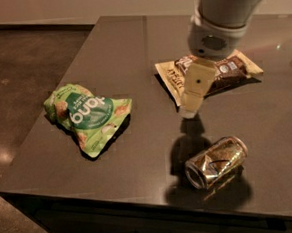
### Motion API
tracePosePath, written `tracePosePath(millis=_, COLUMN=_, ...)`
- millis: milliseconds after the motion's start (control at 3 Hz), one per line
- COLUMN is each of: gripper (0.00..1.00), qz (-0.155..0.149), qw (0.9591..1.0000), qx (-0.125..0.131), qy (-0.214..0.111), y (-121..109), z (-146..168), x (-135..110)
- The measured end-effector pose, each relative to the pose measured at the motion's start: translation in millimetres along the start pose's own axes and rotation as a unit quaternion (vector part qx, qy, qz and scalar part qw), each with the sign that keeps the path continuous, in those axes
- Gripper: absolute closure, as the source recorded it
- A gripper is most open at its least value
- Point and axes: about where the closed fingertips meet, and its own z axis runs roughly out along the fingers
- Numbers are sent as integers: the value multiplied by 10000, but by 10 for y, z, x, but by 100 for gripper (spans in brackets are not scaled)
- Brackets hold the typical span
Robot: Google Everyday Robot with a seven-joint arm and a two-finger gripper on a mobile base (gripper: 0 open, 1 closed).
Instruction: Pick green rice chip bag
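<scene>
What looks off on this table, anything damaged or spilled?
The gold can lies on its side near the front edge, body dented. The green rice chip bag is crumpled, near the left edge. No spill visible. The gripper hangs over the left end of the brown snack bag.

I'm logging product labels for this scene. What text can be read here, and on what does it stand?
"dang": large white lettering on the green rice chip bag, seen upside down.
Smaller print on that bag: too blurred to read.
Brown-and-cream snack bag: lettering too blurred to read.
Dented gold can: nothing legible.
Gripper, hovering over the table in front of the brown-and-cream bag: no text.
</scene>
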Motion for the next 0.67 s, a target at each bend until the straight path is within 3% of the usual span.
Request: tracePosePath(millis=667, gripper=0, qz=527, qw=9986, qx=-82, qy=15, y=66, z=310, x=-656)
